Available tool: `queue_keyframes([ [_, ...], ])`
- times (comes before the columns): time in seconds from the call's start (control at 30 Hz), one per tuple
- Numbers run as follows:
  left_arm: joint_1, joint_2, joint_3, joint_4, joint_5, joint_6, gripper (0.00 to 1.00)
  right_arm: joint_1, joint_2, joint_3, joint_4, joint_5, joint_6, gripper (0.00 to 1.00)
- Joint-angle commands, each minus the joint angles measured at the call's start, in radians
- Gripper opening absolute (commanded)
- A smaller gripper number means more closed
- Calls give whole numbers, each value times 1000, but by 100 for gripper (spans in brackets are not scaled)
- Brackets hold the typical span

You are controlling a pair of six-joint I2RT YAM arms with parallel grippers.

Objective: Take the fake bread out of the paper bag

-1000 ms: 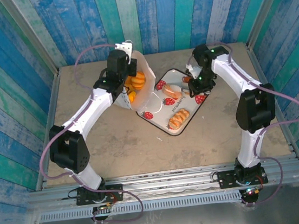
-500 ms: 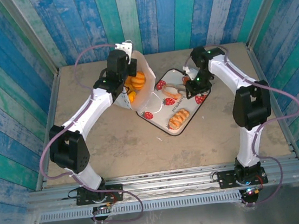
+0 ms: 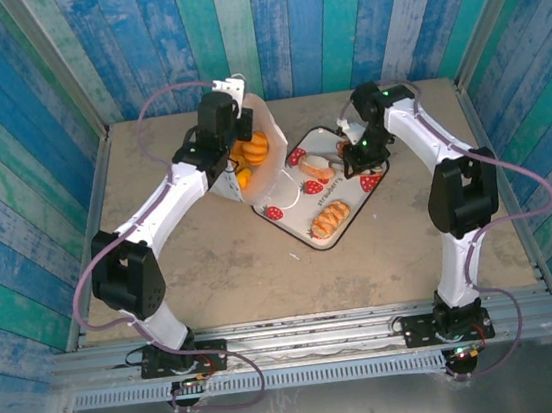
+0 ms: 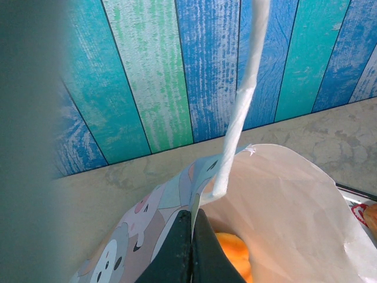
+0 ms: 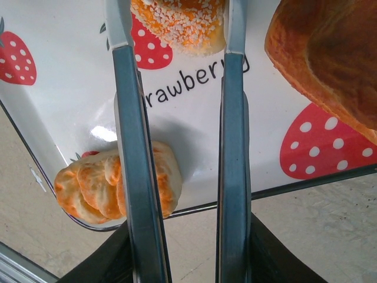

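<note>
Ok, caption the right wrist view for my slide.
Right gripper straddles a sprinkled pastry over the strawberry-print tray, braided roll at its edge, brown loaf beside.

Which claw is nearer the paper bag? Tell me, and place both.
Left. The left claw is clamped on the rim of the paper bag; the right claw hangs over the strawberry tray to the bag's right, gripping a sprinkled bun.

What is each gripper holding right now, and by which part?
Left gripper pinches the paper bag by its top rim, beside a handle. Right gripper grips a sprinkled fake bread by its sides, over the tray.
</note>
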Motion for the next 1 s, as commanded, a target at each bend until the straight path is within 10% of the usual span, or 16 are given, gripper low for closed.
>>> queue_keyframes([
  [0.0,-2,-3,28,31,-2,5,0,0,-27,27,22,12,31,30],
  [0.97,-2,-15,17,30,-5,8,0,-20,-112,-74,151,8,154,25],
])
